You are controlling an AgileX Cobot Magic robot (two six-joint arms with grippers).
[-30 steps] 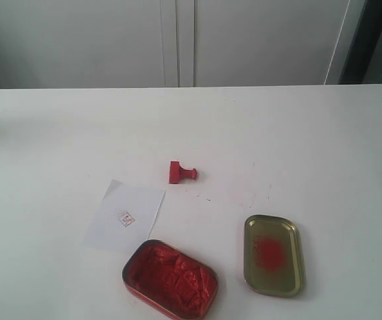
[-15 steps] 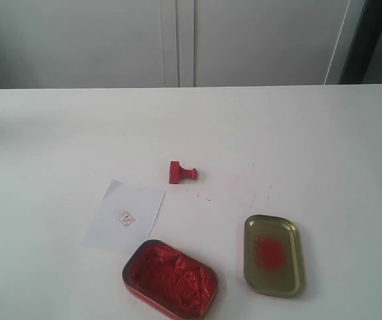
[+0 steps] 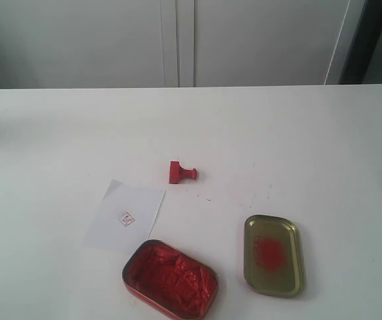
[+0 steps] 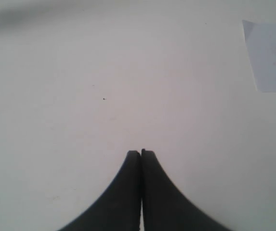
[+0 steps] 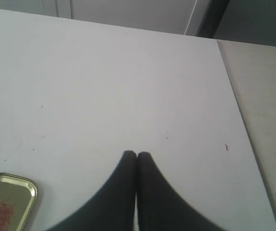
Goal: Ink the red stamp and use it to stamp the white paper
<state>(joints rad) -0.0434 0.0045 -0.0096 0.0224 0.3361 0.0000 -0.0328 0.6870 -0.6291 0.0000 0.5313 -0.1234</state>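
Note:
The red stamp (image 3: 181,173) lies on its side near the middle of the white table, its handle pointing right. Below and left of it lies the white paper (image 3: 125,215), one corner folded, with a tiny red square imprint; its edge also shows in the left wrist view (image 4: 270,55). Neither arm appears in the exterior view. My left gripper (image 4: 141,153) is shut with nothing in it, over bare table well away from the paper. Shut and empty too, my right gripper (image 5: 137,154) hangs over bare table. The stamp is out of both wrist views.
An open tin of lumpy red ink paste (image 3: 171,279) sits at the front edge. Its gold lid (image 3: 273,255) with a red smear lies to the right, also in the right wrist view (image 5: 6,200). The table's right edge (image 5: 234,103) borders a grey surface.

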